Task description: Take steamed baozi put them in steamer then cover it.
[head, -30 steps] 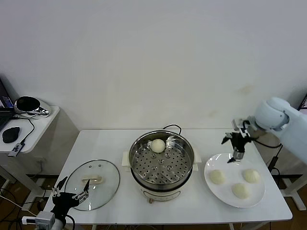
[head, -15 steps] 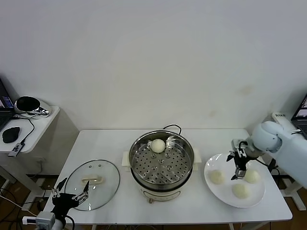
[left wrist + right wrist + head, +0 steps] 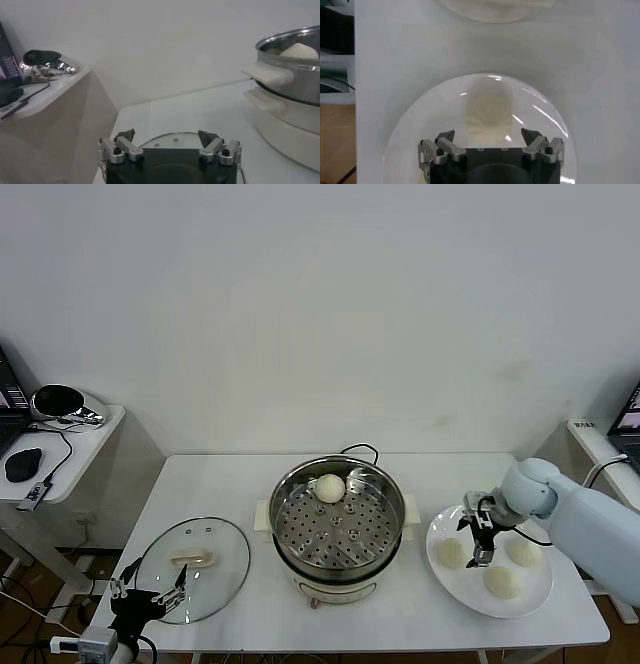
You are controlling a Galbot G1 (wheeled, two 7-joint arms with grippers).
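The steamer (image 3: 273,516) stands mid-table with one baozi (image 3: 330,487) on its perforated tray at the back. Three more baozi (image 3: 452,552) (image 3: 523,550) (image 3: 502,581) lie on the white plate (image 3: 535,589) to its right. My right gripper (image 3: 475,546) hangs open low over the plate, just right of the left bun. In the right wrist view that bun (image 3: 488,107) lies ahead of the open gripper (image 3: 487,134), apart from the fingers. The cover (image 3: 215,584) lies flat at front left. My left gripper (image 3: 152,569) waits open at its near edge (image 3: 166,135).
A low side table (image 3: 100,424) with a mouse, cables and a shiny dark object stands beyond the table's left edge. The steamer's black cord (image 3: 360,449) loops behind the pot. The plate sits close to the table's front right edge.
My right gripper has come down from the plate's far rim toward the front and now hangs low among the buns. Left arm, cover and steamer have not moved.
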